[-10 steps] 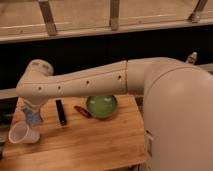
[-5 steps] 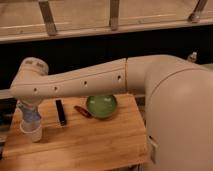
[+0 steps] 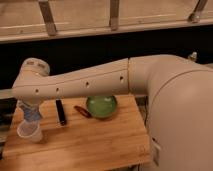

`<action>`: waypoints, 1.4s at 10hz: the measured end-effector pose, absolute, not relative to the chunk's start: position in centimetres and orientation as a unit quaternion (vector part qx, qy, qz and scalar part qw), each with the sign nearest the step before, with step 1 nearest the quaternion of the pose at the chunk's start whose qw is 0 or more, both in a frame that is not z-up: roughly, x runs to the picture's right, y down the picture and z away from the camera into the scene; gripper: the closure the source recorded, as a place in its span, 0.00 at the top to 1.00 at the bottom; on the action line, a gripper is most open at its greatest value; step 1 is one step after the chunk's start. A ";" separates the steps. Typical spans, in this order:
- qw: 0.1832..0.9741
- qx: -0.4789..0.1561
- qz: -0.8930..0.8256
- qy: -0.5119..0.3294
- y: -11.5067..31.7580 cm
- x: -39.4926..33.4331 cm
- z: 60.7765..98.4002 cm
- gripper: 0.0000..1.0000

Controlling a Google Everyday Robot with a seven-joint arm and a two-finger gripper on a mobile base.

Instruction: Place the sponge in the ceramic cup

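The ceramic cup (image 3: 29,133) stands upright near the left edge of the wooden table (image 3: 95,145). Right above its mouth hangs the blue-grey sponge (image 3: 33,116), its lower end at the cup's rim. My gripper (image 3: 30,111) points down at the far left end of the long white arm and is shut on the sponge. The arm's wrist hides most of the gripper's upper part. Whether the sponge touches the inside of the cup I cannot tell.
A long black bar (image 3: 60,112) lies right of the cup. A small red-brown object (image 3: 82,111) lies beside it, and a green bowl (image 3: 101,106) stands at the table's back edge. The robot's white body (image 3: 180,125) fills the right side.
The gripper with the sponge has risen slightly and is over the cup's mouth. The cup now sits slightly further right. Bowl and bar have not moved.
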State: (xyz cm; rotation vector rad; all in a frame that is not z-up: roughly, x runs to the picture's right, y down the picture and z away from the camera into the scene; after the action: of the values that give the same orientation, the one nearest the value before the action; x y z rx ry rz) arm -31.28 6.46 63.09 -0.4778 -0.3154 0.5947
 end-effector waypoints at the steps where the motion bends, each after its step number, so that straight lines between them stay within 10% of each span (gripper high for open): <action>1: 0.913 -0.239 0.291 -0.157 6.8 -31.1 63.2 0.00; 14: 0.910 -0.266 0.271 -0.169 9.8 -32.8 63.1 0.00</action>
State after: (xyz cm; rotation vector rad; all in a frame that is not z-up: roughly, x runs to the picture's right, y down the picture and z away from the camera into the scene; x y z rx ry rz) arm -32.76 9.79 63.15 -0.5488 -0.3480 0.5585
